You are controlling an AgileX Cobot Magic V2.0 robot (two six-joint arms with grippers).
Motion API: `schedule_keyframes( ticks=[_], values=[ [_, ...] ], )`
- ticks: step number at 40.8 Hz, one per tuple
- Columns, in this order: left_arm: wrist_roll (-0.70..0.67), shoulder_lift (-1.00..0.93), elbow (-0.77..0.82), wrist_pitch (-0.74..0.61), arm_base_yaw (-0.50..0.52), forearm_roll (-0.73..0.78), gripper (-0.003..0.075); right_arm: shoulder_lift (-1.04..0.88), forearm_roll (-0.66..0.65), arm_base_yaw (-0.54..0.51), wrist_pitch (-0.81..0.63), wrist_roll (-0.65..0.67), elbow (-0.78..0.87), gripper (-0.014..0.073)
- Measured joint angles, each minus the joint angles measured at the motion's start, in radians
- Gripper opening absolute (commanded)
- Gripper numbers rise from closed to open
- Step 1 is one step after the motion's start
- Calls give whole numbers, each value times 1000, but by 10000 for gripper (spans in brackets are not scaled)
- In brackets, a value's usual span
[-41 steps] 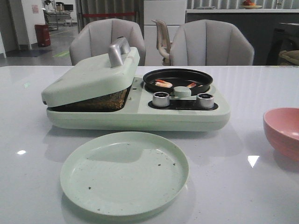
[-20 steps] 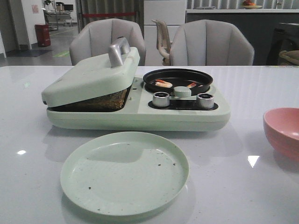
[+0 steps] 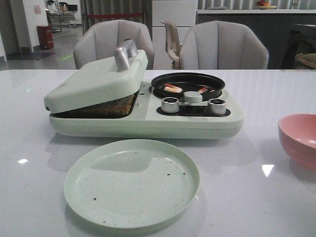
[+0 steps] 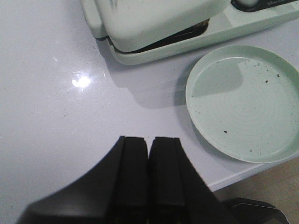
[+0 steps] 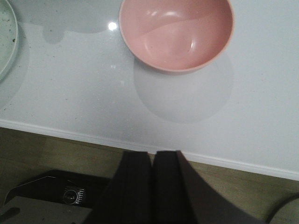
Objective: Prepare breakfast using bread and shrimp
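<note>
Two shrimp [image 3: 173,89] lie in the black round pan [image 3: 187,82] on the right half of the pale green breakfast maker [image 3: 148,118]. Under its tilted lid [image 3: 94,81] a brown crust edge of bread [image 3: 111,106] shows; the slices are mostly hidden. A pale green plate [image 3: 132,182] with crumbs sits in front; it also shows in the left wrist view [image 4: 245,102]. My left gripper [image 4: 148,140] is shut and empty over the table's near left. My right gripper [image 5: 153,153] is shut and empty over the table's front edge, near the pink bowl [image 5: 175,32].
The pink bowl [image 3: 298,140] stands at the right edge of the front view. Two silver knobs [image 3: 170,104] face the front of the appliance. Two grey chairs [image 3: 224,47] stand behind the table. The table's front edge [image 5: 93,137] runs just ahead of my right gripper.
</note>
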Motion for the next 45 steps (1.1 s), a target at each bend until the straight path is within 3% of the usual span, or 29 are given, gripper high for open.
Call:
schedule_keyframes(
  ticks=[13,20,32,45],
  values=[
    [-2,0,0,2,0,-6,101,0,0,0,0,2,0,35],
    [-2,-56,33,-41,15,69,101,0,-2,0,0,2,0,35],
    [-2,-428,289,-240,217,86,101,0,0,0,2,2,0,35],
    [-2,-749,562,-413,311,73,101,0,0,0,2,2,0,35]
  ],
)
